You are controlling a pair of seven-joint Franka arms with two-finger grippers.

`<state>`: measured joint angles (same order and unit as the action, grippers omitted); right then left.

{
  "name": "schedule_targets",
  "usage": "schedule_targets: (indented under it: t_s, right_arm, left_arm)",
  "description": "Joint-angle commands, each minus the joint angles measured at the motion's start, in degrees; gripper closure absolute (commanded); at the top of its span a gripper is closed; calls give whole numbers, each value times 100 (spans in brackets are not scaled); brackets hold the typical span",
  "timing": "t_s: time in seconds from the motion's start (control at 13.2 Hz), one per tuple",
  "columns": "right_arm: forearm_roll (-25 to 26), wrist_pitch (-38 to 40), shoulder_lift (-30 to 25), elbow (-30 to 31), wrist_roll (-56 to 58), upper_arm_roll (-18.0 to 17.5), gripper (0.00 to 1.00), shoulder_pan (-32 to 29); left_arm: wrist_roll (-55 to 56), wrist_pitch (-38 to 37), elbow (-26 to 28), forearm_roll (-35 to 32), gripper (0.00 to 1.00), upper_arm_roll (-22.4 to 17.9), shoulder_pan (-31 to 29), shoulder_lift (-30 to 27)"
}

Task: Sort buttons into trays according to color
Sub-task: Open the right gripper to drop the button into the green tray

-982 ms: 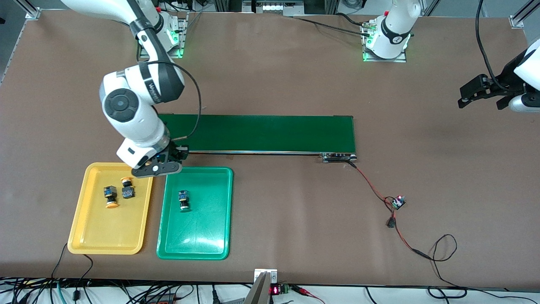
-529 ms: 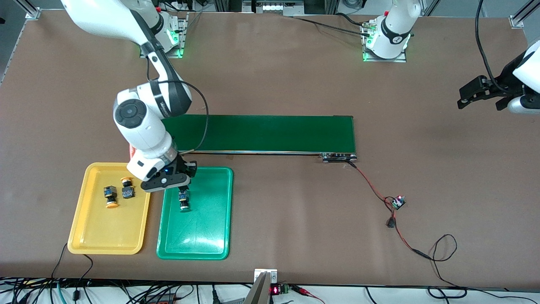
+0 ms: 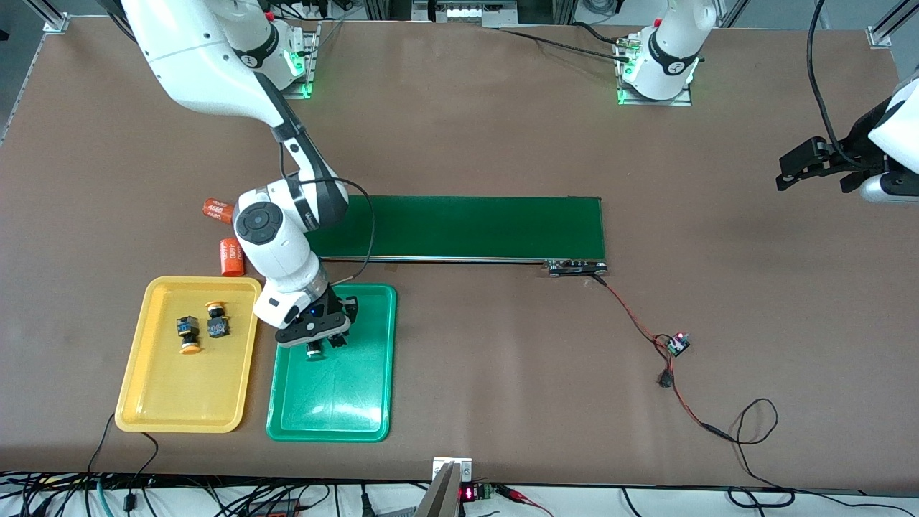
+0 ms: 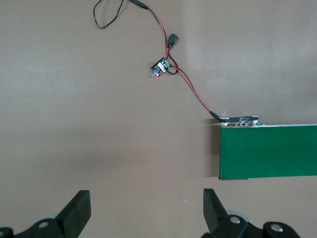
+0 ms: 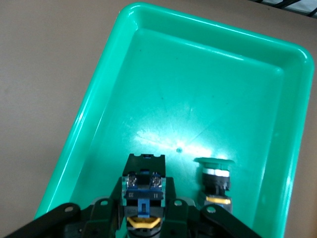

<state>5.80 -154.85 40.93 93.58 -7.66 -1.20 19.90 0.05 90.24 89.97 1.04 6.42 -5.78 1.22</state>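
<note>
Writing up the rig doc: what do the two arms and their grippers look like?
Both arms are glossy white with rounded shells and black bands at the joints; a dark round cap marks one joint of the right arm. A black cable loops along each arm. The right gripper and left gripper are black with two fingers. Green lights glow at both bases.

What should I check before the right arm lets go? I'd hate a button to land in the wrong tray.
1. Grip: right gripper is shut on the held button: ok.
2. Position: it is over the green tray, inside the rim: ok.
3. Colour match: the held button's cap is hidden: cannot tell.
4. Clearance: the green-capped button lies beside the held one, apart from it: ok.
5. Yellow tray holds only the two yellow-capped buttons: ok.
6. Left gripper waits open over bare table at its own end: ok.
</note>
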Motion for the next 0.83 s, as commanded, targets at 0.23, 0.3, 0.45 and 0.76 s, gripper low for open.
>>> schedule_targets:
  t_s: [0.23, 0.3, 0.45, 0.76]
  right_arm:
    - [27, -291, 196, -165, 142, 93, 64, 93]
    - [27, -291, 196, -156, 134, 93, 48, 93]
    - [26, -291, 196, -156, 142, 93, 28, 102]
    - [27, 136, -49, -121, 160, 189, 24, 190]
  left_arm:
    - [-5, -68, -182, -43, 0, 8, -20, 106]
    - [-5, -68, -182, -52, 0, -1, -20, 106]
    - [-5, -68, -182, -52, 0, -1, -20, 106]
    - [-5, -68, -182, -60, 0, -1, -20, 106]
